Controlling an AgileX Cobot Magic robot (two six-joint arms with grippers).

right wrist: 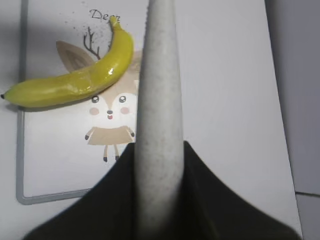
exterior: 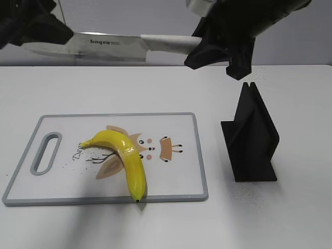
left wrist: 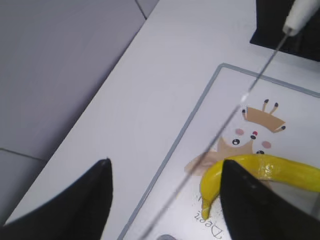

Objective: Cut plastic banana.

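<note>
The plastic banana [exterior: 126,158] lay on the white cutting board [exterior: 179,187], its curve running across the printed deer cartoon [exterior: 155,149], its dark tip at the board's near edge and its stem pointing toward the handle slot [exterior: 46,153]. High above the table [exterior: 155,88], the right gripper [exterior: 220,44] was clamped on the pale handle of the knife [exterior: 109,45], whose blade stretched level toward the left gripper [exterior: 31,28]. The left gripper's 2 fingers [left wrist: 85,205] stood apart on either side of the thin blade edge, not pinching it. A black knife stand [exterior: 251,137] sat just right of the board.
</note>
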